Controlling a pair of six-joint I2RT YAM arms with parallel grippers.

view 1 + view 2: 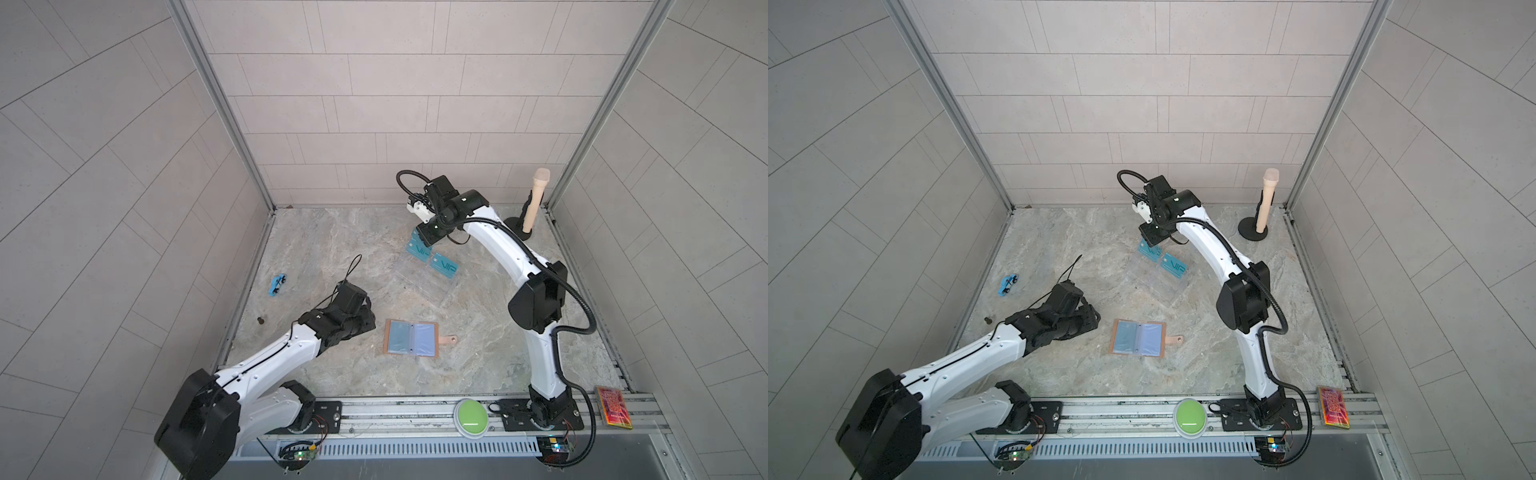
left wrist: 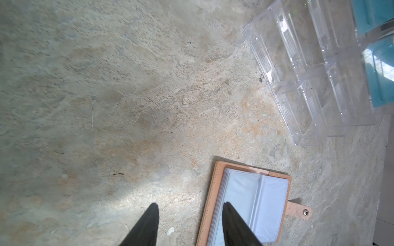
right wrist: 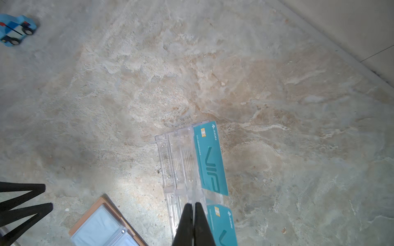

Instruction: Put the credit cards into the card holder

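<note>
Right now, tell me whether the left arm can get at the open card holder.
Probably yes: the left tool hangs open right at the card holder, with nothing lying between them.

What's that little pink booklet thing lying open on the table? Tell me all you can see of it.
The card holder is a tan-pink, leather-looking wallet with a stitched edge. It lies open and flat on the table, with its pale-blue pockets facing up. A strap with a snap button sticks out from one side.

Credit cards (image 1: 444,266) sit in a stand (image 1: 424,284) behind the card holder (image 1: 411,337).
</note>
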